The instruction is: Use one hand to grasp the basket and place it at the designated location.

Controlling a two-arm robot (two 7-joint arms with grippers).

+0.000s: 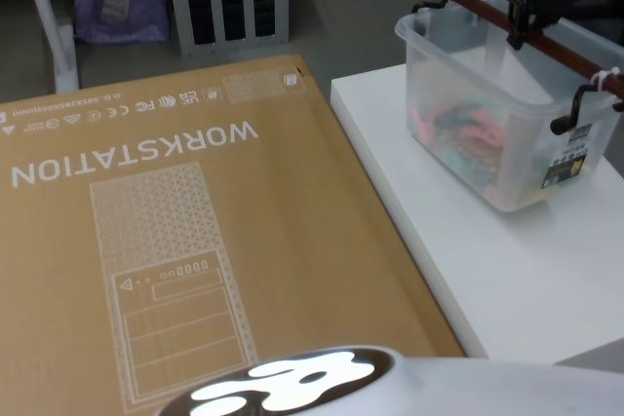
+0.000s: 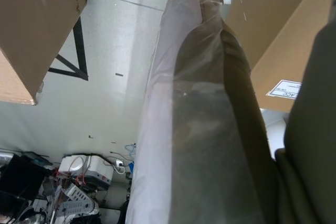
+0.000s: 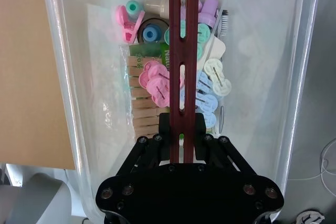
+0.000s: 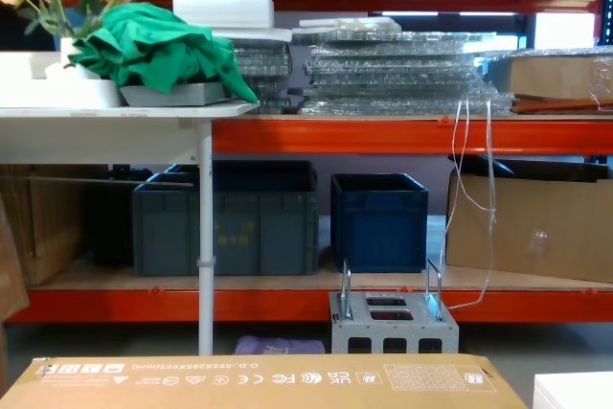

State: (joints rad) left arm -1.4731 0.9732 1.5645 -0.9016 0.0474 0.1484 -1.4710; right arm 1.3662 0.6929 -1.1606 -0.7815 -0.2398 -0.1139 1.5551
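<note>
The basket [image 1: 487, 133] is a translucent whitish tub standing on the white table [image 1: 507, 280] at the right. It holds coloured clothespins and caps [image 3: 157, 85]. Its reddish-brown slotted handle [image 1: 478, 9] runs along the top, tied on with white zip ties. My right gripper [image 1: 522, 31], black and jointed, comes down over the middle of the handle. In the right wrist view the right gripper [image 3: 182, 129] has a finger pressed on each side of the handle [image 3: 182, 51], shut on it. My left arm is parked low beside cardboard boxes, above the floor.
A large flat cardboard box [image 1: 175, 241] marked WORKSTATION lies left of the table, close to its edge. A small grey metal box [image 4: 393, 328] stands on the floor behind it. Dark blue crates [image 4: 378, 222] sit on the orange shelving beyond.
</note>
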